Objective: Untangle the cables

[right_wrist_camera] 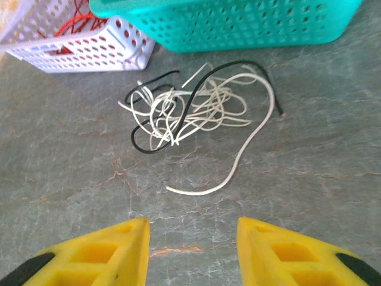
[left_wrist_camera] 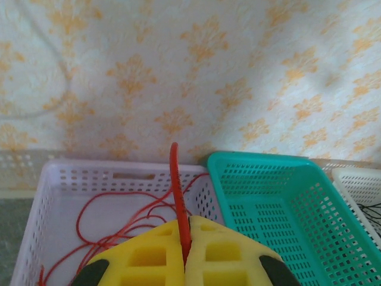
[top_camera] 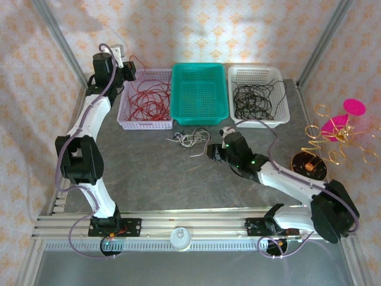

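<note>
Right wrist view: the right gripper (right_wrist_camera: pixel 191 225) stands spread and empty, with the white-and-black clump (right_wrist_camera: pixel 190 113) lying on the table (right_wrist_camera: pixel 71 179) ahead of it. Best to pinch the loose white tail (right_wrist_camera: pixel 241 158), which runs from the clump's right side back toward the fingers, and draw along that line; the clump itself lies crosswise. The left gripper (left_wrist_camera: pixel 184 226) pinches a red cable (left_wrist_camera: pixel 174 179) pointing up from its tips

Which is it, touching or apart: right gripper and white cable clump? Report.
Apart. The right wrist view shows bare table between the right gripper's open fingertips and the white cable clump.
</note>
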### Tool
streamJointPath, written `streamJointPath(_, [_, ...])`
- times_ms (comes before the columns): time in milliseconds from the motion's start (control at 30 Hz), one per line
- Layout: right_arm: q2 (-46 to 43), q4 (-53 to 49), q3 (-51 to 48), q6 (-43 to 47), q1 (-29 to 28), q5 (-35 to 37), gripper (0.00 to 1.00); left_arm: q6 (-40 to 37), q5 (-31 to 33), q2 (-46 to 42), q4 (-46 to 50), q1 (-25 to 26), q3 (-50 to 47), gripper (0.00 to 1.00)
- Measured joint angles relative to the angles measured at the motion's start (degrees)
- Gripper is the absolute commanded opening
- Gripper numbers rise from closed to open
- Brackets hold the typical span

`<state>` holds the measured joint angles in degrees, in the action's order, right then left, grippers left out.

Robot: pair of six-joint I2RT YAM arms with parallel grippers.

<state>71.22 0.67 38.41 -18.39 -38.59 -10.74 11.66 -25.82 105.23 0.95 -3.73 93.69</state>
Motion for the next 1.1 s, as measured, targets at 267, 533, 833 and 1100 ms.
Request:
streamJointPath(267, [15.39,2.32,10.19,2.16,0.00,-3.45,0.48,3.06,6.62,4.13,0.70,-0.02,-0.48,0.22])
streamJointPath(533, [27.15,4.94,19.98,4.11,0.00,-2.54,0.52,6.05,7.13,9.31,4.74,0.00,1.01,0.48])
streamJointPath(833, [35.45,3.76,23.39,2.62,-0.66,5.16,0.51,6.91,9.70,8.37,12.11,0.00,1.01,0.61])
streamJointPath(1100, [32.48,3.87,14.56,0.15,-2.75,10.45,0.48,6.80,10.19,4.81,16.31,0.00,1.49,0.61])
